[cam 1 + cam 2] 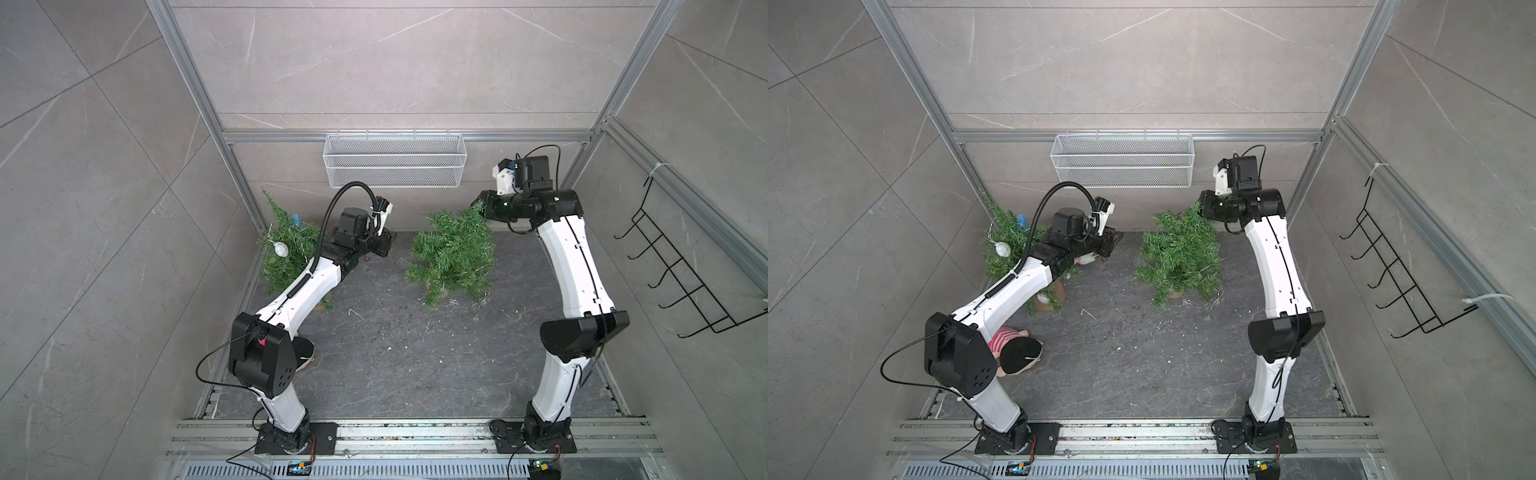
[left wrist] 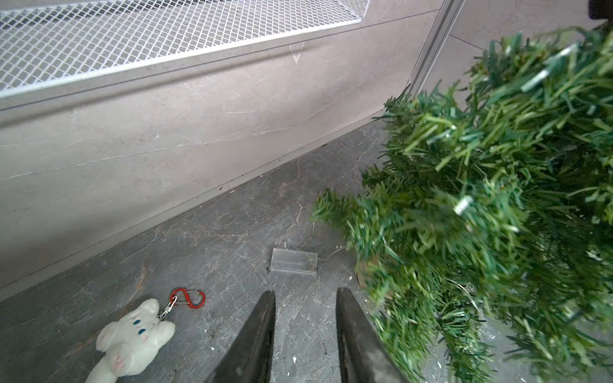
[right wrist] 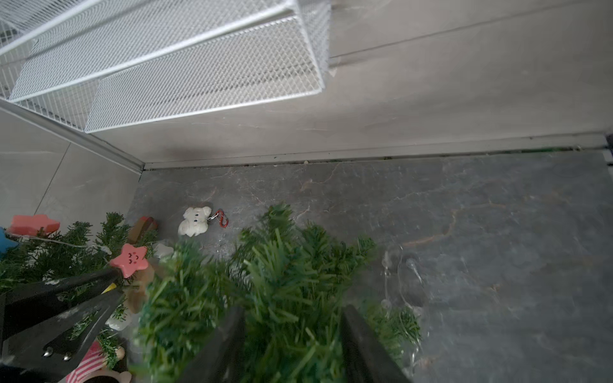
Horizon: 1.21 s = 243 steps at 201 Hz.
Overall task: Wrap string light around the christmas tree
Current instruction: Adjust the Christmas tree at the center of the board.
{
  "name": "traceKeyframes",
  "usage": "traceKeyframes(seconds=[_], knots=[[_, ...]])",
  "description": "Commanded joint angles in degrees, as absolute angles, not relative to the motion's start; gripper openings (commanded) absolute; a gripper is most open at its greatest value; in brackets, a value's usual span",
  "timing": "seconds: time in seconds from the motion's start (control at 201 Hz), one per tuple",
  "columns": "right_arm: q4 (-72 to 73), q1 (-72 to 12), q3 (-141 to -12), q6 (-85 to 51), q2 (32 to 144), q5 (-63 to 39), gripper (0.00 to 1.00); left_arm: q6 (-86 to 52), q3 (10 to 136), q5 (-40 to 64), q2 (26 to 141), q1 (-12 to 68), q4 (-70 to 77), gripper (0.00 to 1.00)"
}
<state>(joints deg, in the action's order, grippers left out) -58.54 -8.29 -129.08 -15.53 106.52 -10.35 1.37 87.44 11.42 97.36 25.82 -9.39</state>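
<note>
1. Views from the top: in both top views the christmas tree (image 1: pixel 453 253) stands mid-back on the dark surface (image 1: pixel 386 357). Its tip reaches into the right end effector (image 1: pixel 480 206). The left end effector (image 1: pixel 384 244) hangs well apart, on the tree's other side. A second, decorated tree (image 1: pixel 286 249) fills the left back corner, and there is open room in front.
2. Left wrist: the left end effector (image 2: pixel 305 318) stands narrow and empty. The battery box (image 2: pixel 293 265) lies flat just ahead of it, its long side across the line of approach. A thin wire runs from the box toward the tree's foot.
3. Right wrist: the right end effector (image 3: pixel 293 331) stands half wide astride the tip, not clearly pinching it. Clear bulbs of the string light (image 3: pixel 411 265) lie loose on the surface below, beside the branches. I judge this arm the nearer one to them.
</note>
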Motion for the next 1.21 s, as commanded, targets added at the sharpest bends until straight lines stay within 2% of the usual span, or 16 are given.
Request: traceKeyframes(seconds=[0.0,0.119,0.234,0.353,0.453,0.557,0.587,0.637,0.667,0.841,0.95,1.06,1.15,1.204], knots=[[-53.9,-4.4,-114.9,-19.7,98.3,-5.9,0.51,-0.7,85.7,13.8,93.5,25.7,-8.3,0.35],[-46.9,-0.7,-97.2,-23.0,91.2,-4.9,0.51,-2.5,83.5,14.6,92.5,25.9,-7.6,0.35],[-37.2,-1.7,-86.5,-25.9,87.7,-12.8,0.52,-6.6,82.8,18.3,93.3,26.9,-6.6,0.40],[-41.2,-8.1,-95.8,-27.6,95.0,-12.4,0.52,-9.5,83.2,21.4,96.9,30.4,-4.0,0.43],[-40.8,-9.5,-100.2,-29.7,97.7,-11.5,0.51,-6.9,84.7,21.6,98.1,33.5,-5.9,0.47],[-42.4,-9.5,-104.3,-29.1,99.7,-11.7,0.51,-2.4,84.9,21.9,98.0,35.9,-4.8,0.62],[-43.0,-9.5,-105.6,-29.1,100.5,-12.4,0.50,-1.7,84.5,23.1,98.3,36.5,-3.1,0.71],[-43.0,-9.6,-106.8,-29.5,101.5,-14.0,0.49,-1.8,84.0,23.8,99.3,36.9,0.3,0.97],[-42.5,-9.9,-106.9,-30.0,101.8,-14.9,0.49,-2.4,84.6,23.8,100.4,37.0,1.8,1.00],[-41.4,-11.2,-107.7,-31.1,103.0,-16.4,0.48,-3.1,94.7,21.9,106.3,37.4,0.9,0.99],[-41.1,-11.5,-108.5,-31.2,103.1,-18.3,0.48,-1.1,100.2,20.6,109.2,37.5,-2.7,0.91],[-41.2,-11.3,-109.6,-31.2,103.3,-18.3,0.48,0.4,102.9,20.9,111.7,37.2,-4.7,0.78],[-42.4,-11.3,-111.3,-30.8,104.0,-18.8,0.48,0.2,103.8,21.8,112.6,36.9,-4.5,0.58],[-42.8,-11.4,-111.8,-30.4,104.0,-19.0,0.48,0.1,104.4,21.7,113.1,36.9,-4.4,0.42]])
